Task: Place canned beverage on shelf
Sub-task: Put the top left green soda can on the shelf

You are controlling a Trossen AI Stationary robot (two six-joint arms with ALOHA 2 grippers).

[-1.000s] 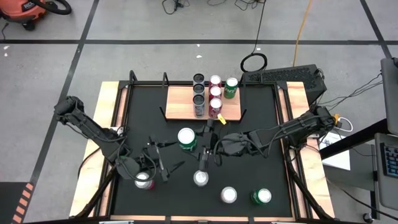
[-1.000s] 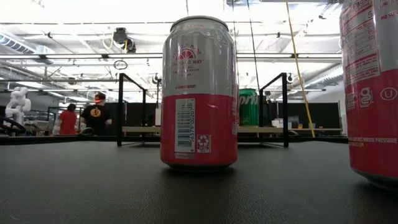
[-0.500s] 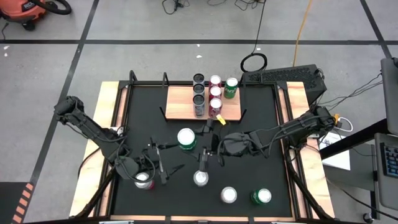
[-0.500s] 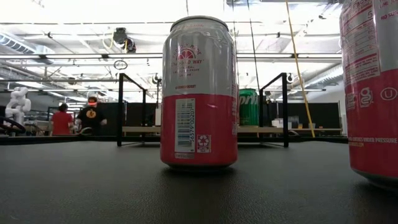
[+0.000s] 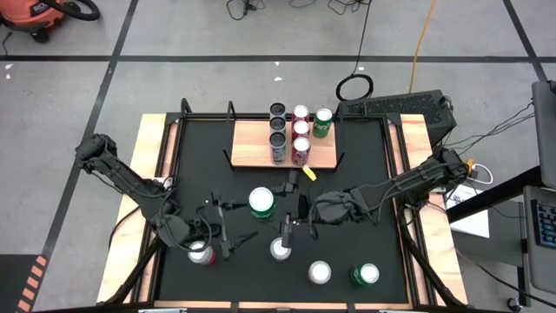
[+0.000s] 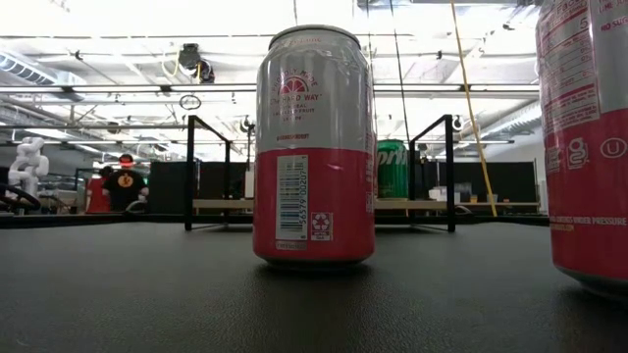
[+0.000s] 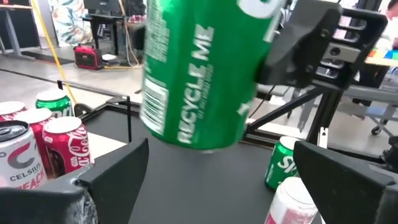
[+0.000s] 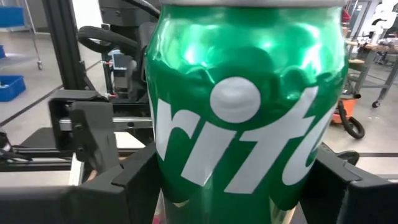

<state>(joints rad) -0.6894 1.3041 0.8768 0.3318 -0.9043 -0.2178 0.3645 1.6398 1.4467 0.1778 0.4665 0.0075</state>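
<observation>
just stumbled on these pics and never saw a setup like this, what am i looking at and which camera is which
Two dark robot arms work over a black mat on a table. The high view looks straight down, the low view sits at mat height, and each wrist view rides on one arm.

The right end effector grips a green Sprite can, lifted off the mat; the right wrist view fills with that can. The left end effector is open near a pink can, holding nothing.

At the back stands a wooden shelf already carrying seven cans. More cans stand on the mat; the low view faces one pink and white can.
</observation>
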